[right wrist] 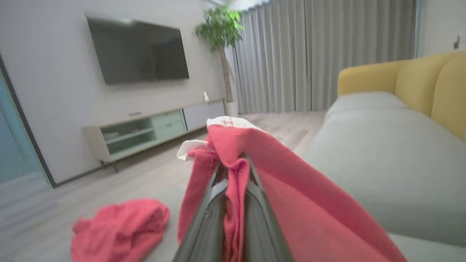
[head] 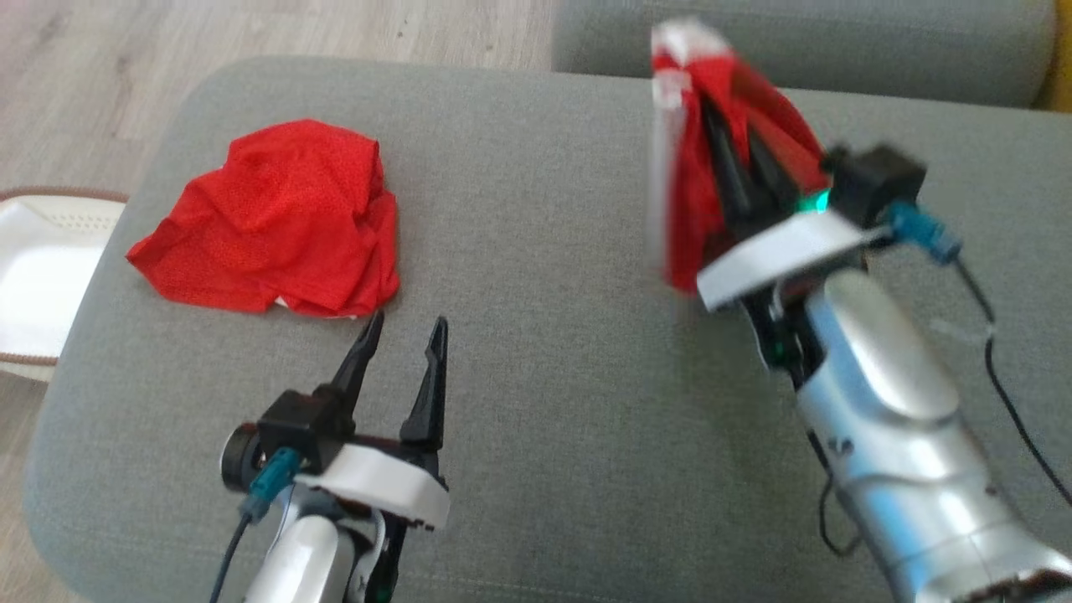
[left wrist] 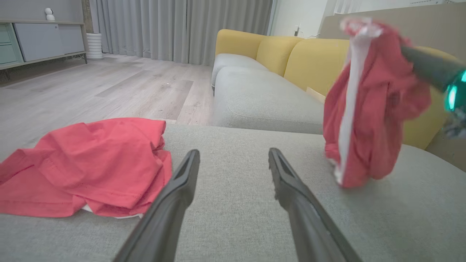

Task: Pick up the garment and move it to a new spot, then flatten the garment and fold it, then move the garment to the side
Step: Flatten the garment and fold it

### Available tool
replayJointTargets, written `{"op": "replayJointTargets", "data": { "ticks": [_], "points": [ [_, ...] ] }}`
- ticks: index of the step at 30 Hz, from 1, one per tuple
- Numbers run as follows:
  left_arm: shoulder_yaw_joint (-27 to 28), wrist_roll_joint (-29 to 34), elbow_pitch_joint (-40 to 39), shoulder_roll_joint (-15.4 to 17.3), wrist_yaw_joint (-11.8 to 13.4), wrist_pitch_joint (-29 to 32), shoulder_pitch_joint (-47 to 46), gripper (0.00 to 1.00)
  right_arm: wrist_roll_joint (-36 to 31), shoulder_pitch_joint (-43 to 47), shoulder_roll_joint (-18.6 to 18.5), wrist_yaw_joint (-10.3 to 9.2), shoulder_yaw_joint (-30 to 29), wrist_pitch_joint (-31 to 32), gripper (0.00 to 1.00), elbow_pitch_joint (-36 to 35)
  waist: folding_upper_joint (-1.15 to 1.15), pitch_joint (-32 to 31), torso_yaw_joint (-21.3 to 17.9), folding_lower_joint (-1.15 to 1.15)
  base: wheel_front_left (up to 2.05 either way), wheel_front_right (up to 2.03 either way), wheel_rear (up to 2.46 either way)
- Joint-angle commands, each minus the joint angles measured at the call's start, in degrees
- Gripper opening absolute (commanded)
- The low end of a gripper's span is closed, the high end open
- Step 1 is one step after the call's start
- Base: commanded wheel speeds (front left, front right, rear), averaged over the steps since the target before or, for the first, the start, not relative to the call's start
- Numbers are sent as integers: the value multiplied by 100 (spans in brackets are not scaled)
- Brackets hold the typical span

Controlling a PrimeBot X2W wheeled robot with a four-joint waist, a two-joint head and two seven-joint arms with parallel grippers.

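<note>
A red garment with a white band (head: 695,159) hangs in the air over the right side of the grey cushion (head: 544,352), with my right gripper (head: 712,109) shut on its top; the cloth is blurred. In the left wrist view the garment (left wrist: 371,105) dangles with its lower end just above the cushion. The right wrist view has red cloth (right wrist: 236,174) pinched between the two fingers. My left gripper (head: 402,331) stands open low over the cushion, just right of a second crumpled red garment (head: 276,218), fingers apart with nothing between them (left wrist: 233,160).
A white basket (head: 33,276) stands on the floor off the cushion's left edge. A second grey sofa seat (head: 796,38) with yellow backrests (left wrist: 276,51) lies beyond. Wooden floor (left wrist: 109,83) runs past the cushion's far edge.
</note>
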Motion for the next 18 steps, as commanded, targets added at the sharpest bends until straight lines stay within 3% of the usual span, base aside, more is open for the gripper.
{"op": "replayJointTargets", "data": {
  "ticks": [1, 4, 8, 18],
  "points": [
    [204, -42, -160, 10, -12, -70, -92, 100, 154, -335, 46, -5, 136, -78, 0, -327, 0, -69, -1, 0, 0, 0, 0],
    [270, -40, -176, 10, -11, -70, 7, 100, 571, -586, 46, -5, 11, -102, 0, -642, 0, -133, -34, 0, 0, 0, 0],
    [344, -32, -219, 9, -5, -70, 114, 100, 148, -513, 45, -5, -531, -114, 0, -515, 0, -157, -102, 0, 0, 0, 0],
    [381, 23, -251, 9, -49, -70, 94, 100, -472, 1073, -557, -5, -2166, 460, 0, 653, 0, -29, -351, 0, 0, 0, 0]
  ]
}}
